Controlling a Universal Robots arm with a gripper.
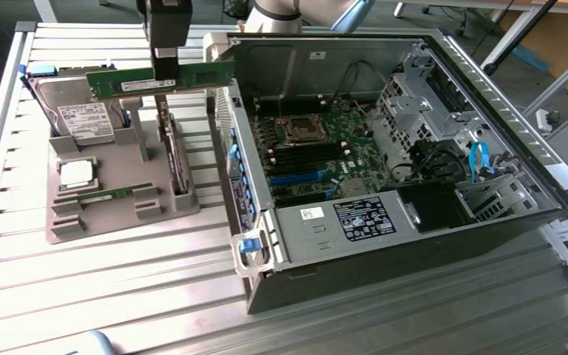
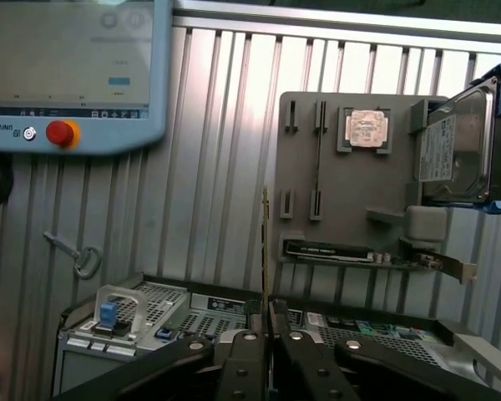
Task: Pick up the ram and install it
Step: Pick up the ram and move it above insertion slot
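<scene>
Clearly the end effector (image 1: 166,68) is pinching the ram (image 1: 121,83): its two fingers are pressed onto the flat faces of the green stick near its middle, and both ends jut out free. In the wrist view the end effector (image 2: 268,334) closes on the ram (image 2: 265,242) seen edge-on, as a thin line running straight out from between the fingers.

The ram hangs in the upper left of the exterior view, in the air above the grey parts fixture (image 1: 101,222) and touching nothing but the fingers. Its long axis runs across the frame, rising slightly toward the exterior view's right, with the contact edge down.

Just beside it on the exterior view's right stands the open computer case (image 1: 363,259). The black memory slots (image 1: 309,154) on the motherboard (image 1: 336,122) lie lower and to the right of the held stick, and seem to run roughly along the same line as its length.

Fixture and case rest on the slatted metal worktop (image 1: 116,281).
</scene>
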